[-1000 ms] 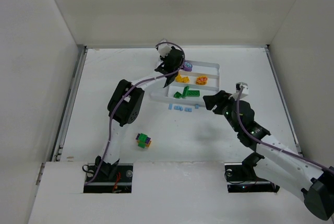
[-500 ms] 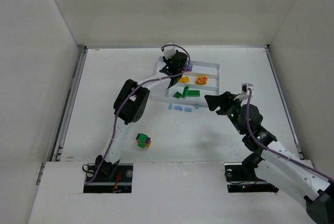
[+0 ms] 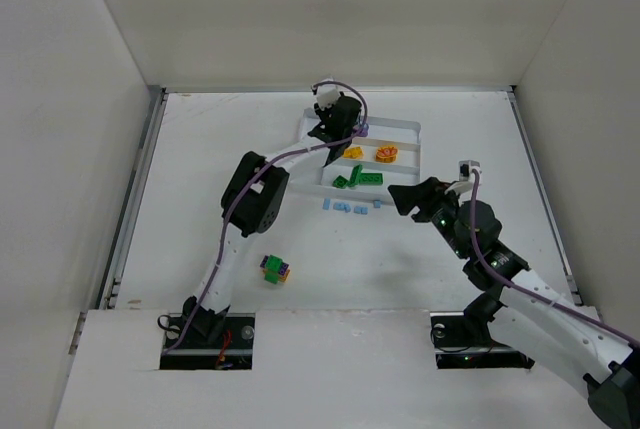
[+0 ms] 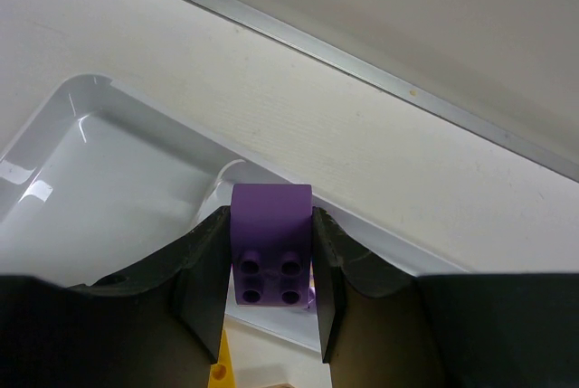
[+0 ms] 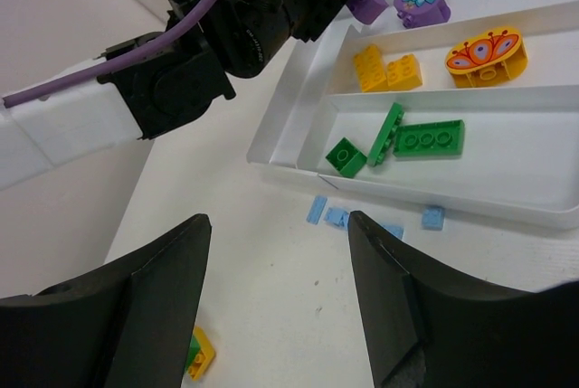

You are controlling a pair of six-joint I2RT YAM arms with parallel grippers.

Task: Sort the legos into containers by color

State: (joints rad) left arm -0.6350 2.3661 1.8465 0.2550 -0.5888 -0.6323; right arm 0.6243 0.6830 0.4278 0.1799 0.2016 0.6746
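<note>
My left fingers (image 4: 206, 266) held clamped purple brick (image 4: 271, 234) over tray's far section; release next, I judged. My right fingers (image 5: 398, 307) spread, empty.

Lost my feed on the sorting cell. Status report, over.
Left gripper shut on purple brick, over far end of tray. Right gripper open, empty, short of tray. Pale blue bricks and mixed clump on table, outside tray. Nothing blocking.

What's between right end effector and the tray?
Loose pale blue bricks, just outside the white tray's near wall, ahead of the right end effector. Shows in right wrist view.
</note>
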